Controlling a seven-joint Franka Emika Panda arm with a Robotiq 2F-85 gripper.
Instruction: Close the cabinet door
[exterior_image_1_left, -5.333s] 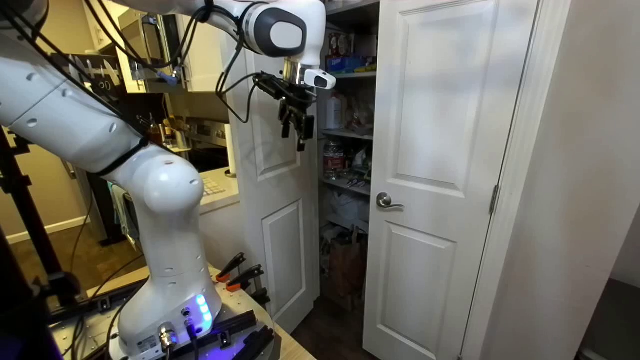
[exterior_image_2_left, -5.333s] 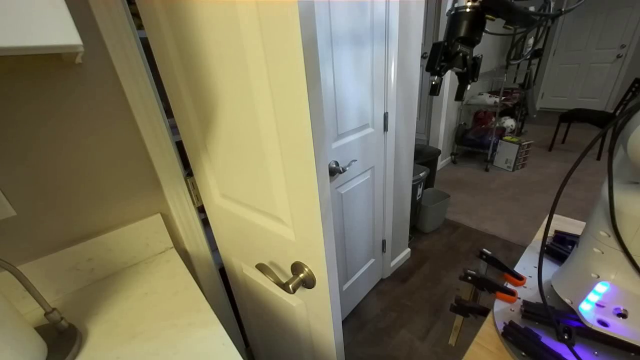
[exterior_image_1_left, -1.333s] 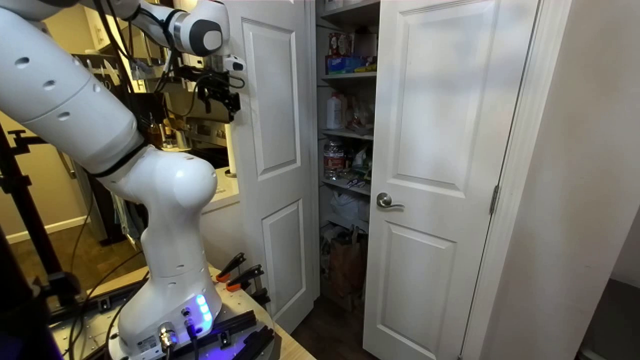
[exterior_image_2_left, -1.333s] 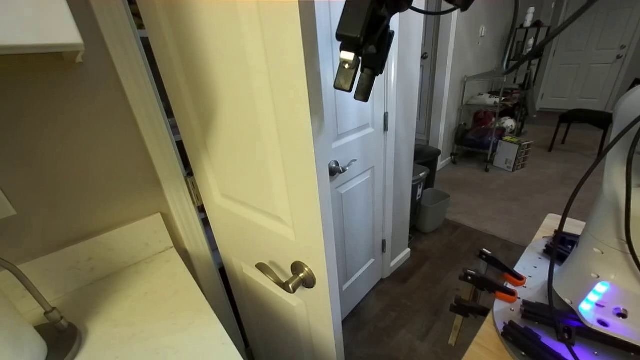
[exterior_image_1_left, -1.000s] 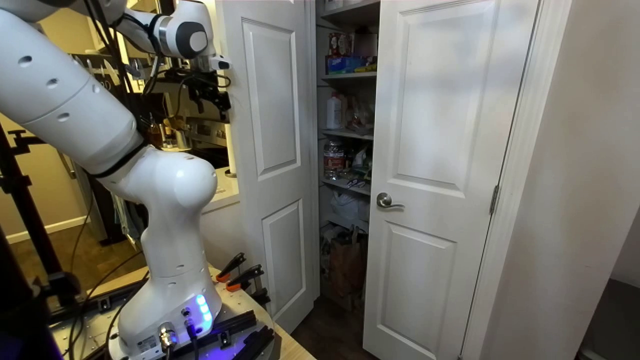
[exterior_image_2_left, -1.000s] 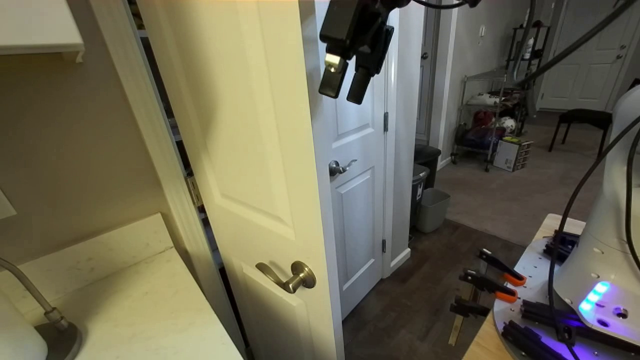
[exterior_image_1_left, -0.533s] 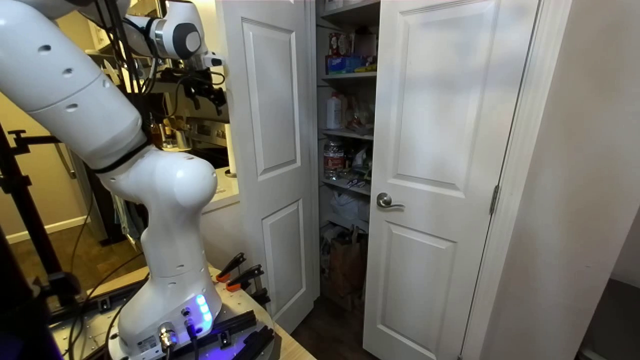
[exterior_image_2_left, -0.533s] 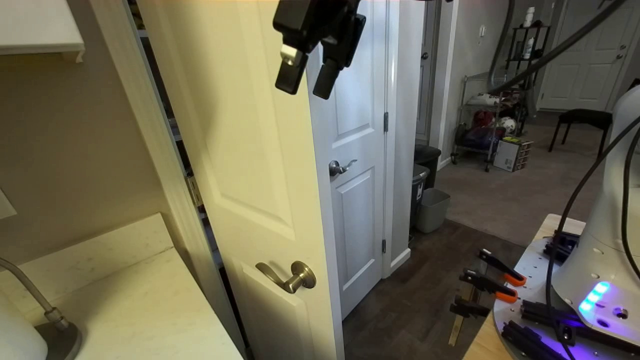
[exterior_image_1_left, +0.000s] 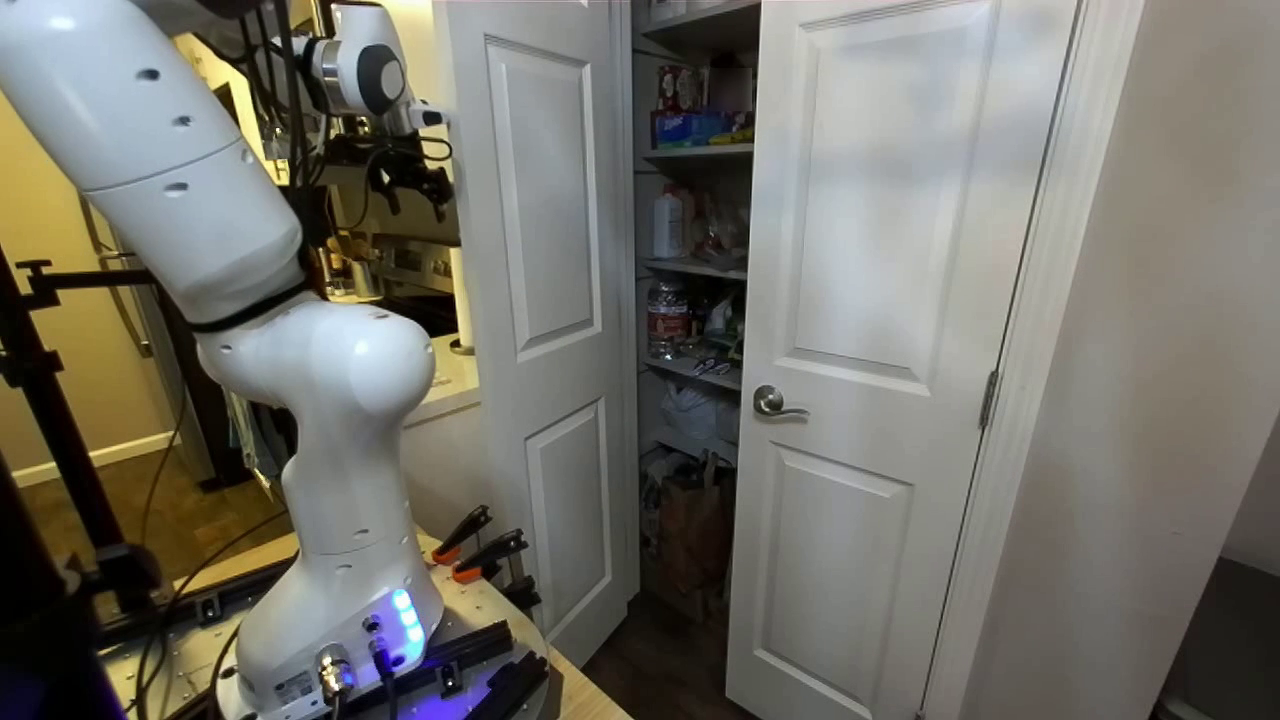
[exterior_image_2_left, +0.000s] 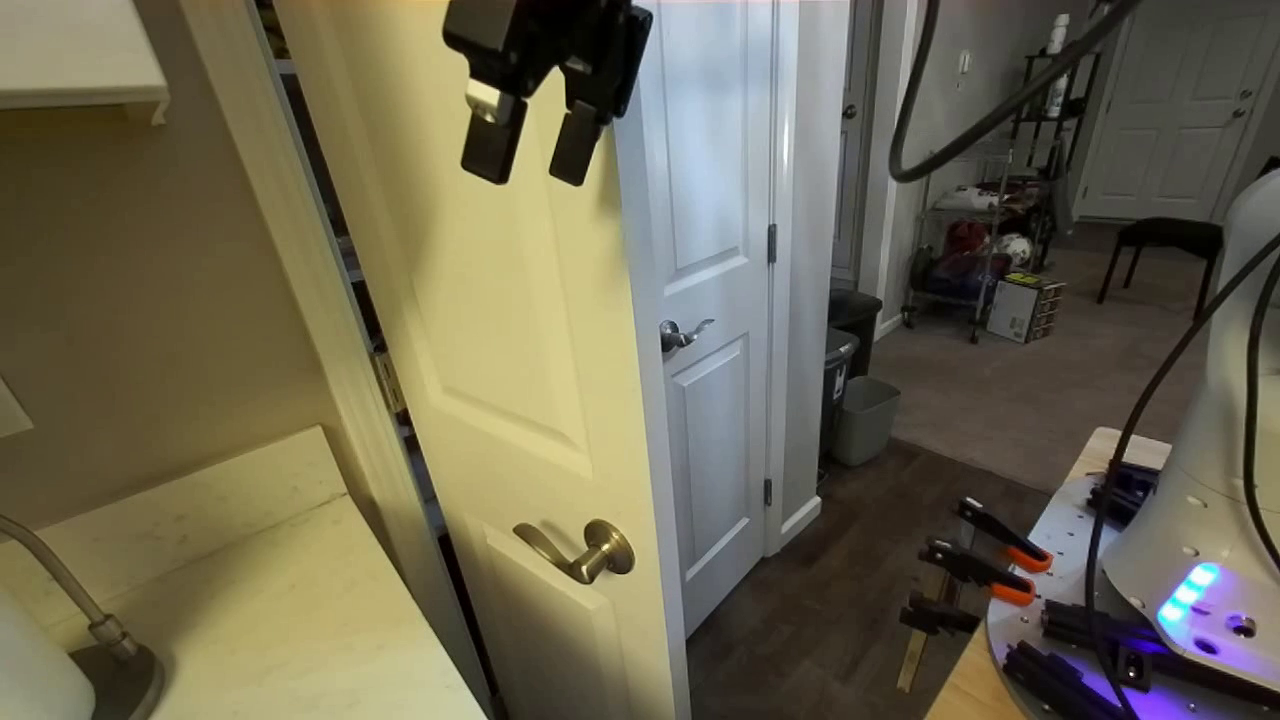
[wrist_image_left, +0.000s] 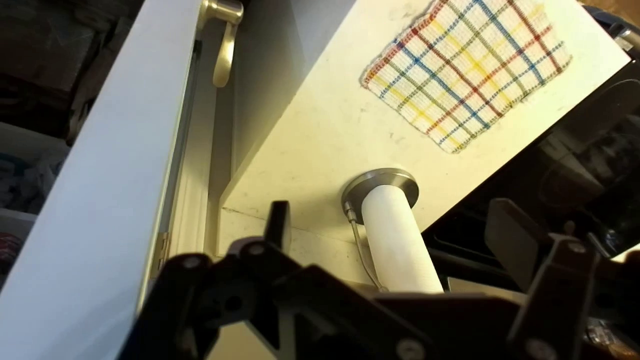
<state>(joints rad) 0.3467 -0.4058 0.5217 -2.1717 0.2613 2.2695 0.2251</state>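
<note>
The cabinet door, a tall white panelled leaf, stands open and shows in both exterior views (exterior_image_1_left: 550, 330) (exterior_image_2_left: 510, 350). In the wrist view the door (wrist_image_left: 100, 165) is a slanting white band at the left. Its metal lever handle (exterior_image_2_left: 585, 555) is on the outer face and also shows in the wrist view (wrist_image_left: 226, 50). My gripper (exterior_image_2_left: 535, 150) hangs fingers down in front of the outer face, well above the handle. It is open and empty. In an exterior view the gripper (exterior_image_1_left: 415, 200) is just left of the door's free edge. I cannot tell whether it touches the door.
The matching right leaf (exterior_image_1_left: 880, 330) is shut, with stocked shelves (exterior_image_1_left: 695, 265) between the leaves. A counter (exterior_image_2_left: 250, 620) with a paper towel roll (wrist_image_left: 400, 240) and checked cloth (wrist_image_left: 470, 70) lies on the outer side. Clamps (exterior_image_1_left: 490, 555) grip the robot's table.
My gripper has passed from the opening side round the door's free edge to its outer side, staying open. The upper arm has swung. The door has shifted very slightly in the last half second.
</note>
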